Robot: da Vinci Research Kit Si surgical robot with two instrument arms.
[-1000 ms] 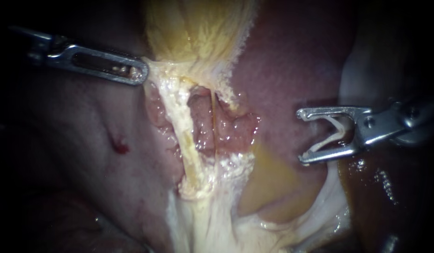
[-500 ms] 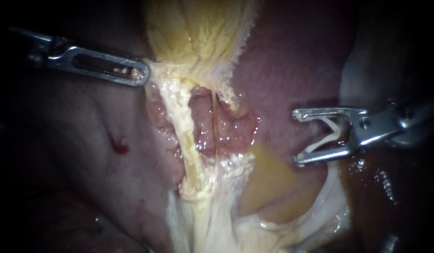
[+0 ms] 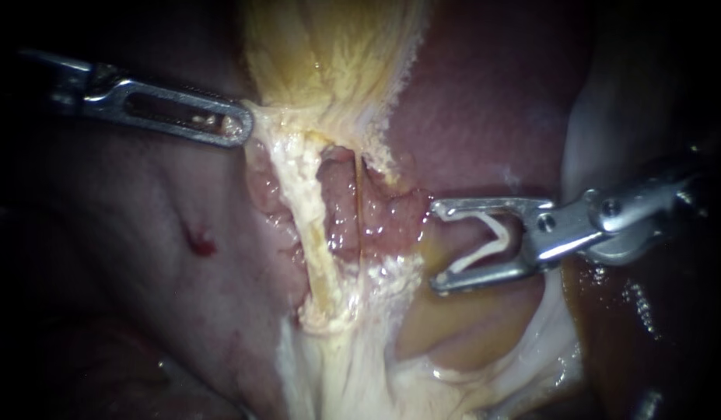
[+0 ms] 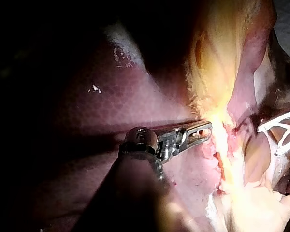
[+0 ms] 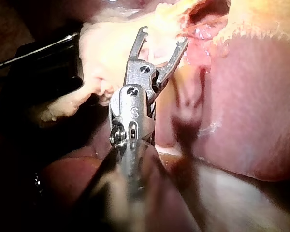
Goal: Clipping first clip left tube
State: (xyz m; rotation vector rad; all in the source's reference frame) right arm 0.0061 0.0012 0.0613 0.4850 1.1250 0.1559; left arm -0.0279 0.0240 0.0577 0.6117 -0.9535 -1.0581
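Observation:
The yellow gallbladder (image 3: 329,54) hangs at the top. From it the pale left tube (image 3: 309,233) and a thinner right tube (image 3: 358,210) run down over pink tissue. My left instrument (image 3: 234,124) comes in from the upper left, its jaws shut on the gallbladder's lower edge; the left wrist view shows the same grip (image 4: 203,130). My right instrument (image 3: 438,246) holds a white V-shaped clip (image 3: 484,245) between jaws that stand wide apart. Its tips lie just right of the right tube, apart from both tubes. The right wrist view shows these jaws (image 5: 164,36) spread ahead of the pale tissue.
Dark red liver (image 3: 484,101) lies behind and to the right of the tubes, with more liver (image 3: 142,233) on the left bearing a small red spot (image 3: 198,243). White fatty tissue (image 3: 352,373) spreads below the tubes. A yellowish film (image 3: 446,319) lies under the right jaws.
My right instrument has moved left with the clip, closing in on the tubes. The left instrument keeps its hold and has barely shifted.

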